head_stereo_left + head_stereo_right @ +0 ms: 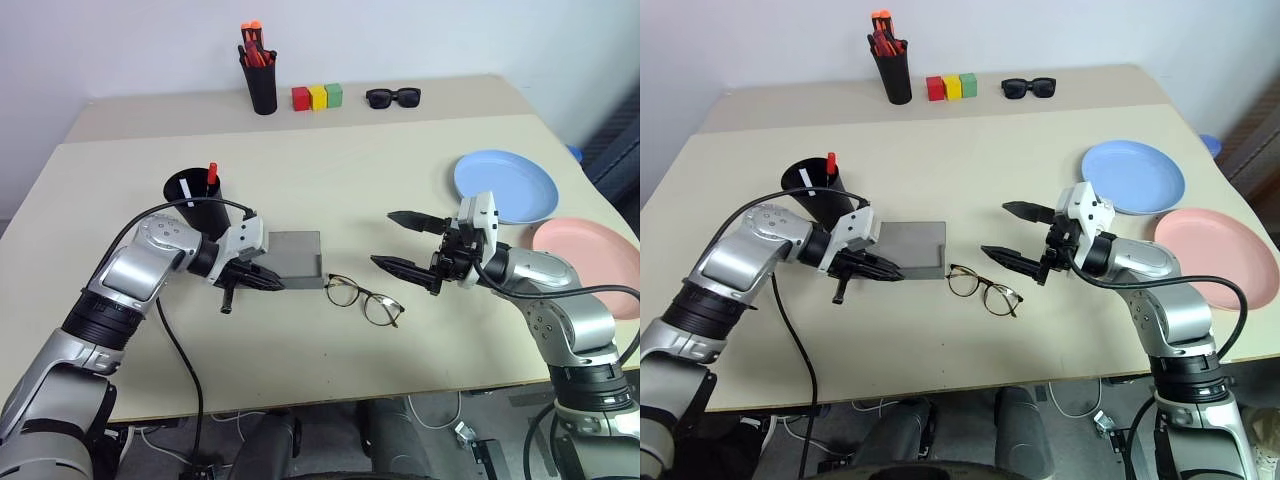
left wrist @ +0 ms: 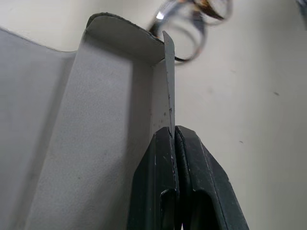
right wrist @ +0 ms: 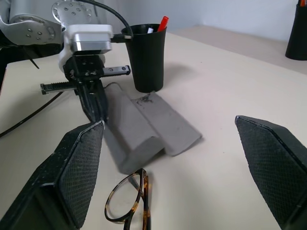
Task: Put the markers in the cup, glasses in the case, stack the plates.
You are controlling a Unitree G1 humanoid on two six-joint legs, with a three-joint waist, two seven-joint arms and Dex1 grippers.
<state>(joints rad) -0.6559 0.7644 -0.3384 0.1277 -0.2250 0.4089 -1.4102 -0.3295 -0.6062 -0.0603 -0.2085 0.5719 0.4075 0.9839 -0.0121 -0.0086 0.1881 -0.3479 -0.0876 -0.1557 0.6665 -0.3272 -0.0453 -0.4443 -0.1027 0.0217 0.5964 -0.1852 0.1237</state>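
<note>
round-lensed glasses (image 1: 364, 298) lie nearest on the pale desk (image 1: 330, 170), thin tortoiseshell frames with clear lenses, just beside the near right corner of the case (image 1: 296, 258). the case is a flat grey felt-like rectangle, lying open, with one thin wall standing up. the left gripper (image 1: 262, 279) has its jaws shut on that wall's edge, black fingers pressed together with the grey sheet between them. behind the left gripper stands the cup (image 1: 192, 196), wide, tapered, matte black, with a red marker (image 1: 212, 175) poking above its rim; a white-bodied one beside it is hard to make out. the right gripper (image 1: 407, 243) hovers above the desk right of the glasses, pointing toward them, its jaws spread wide and holding nothing. near the desk's right edge sit the light blue plate (image 1: 506, 186) and the salmon pink plate (image 1: 590, 257), side by side, rims close, not stacked; the pink one reaches the edge. bare desk lies between the glasses and the plates, and across the middle behind the case. along the far edge stand a pen holder (image 1: 262, 84), three coloured blocks (image 1: 317, 97) and black sunglasses (image 1: 393, 97).
</note>
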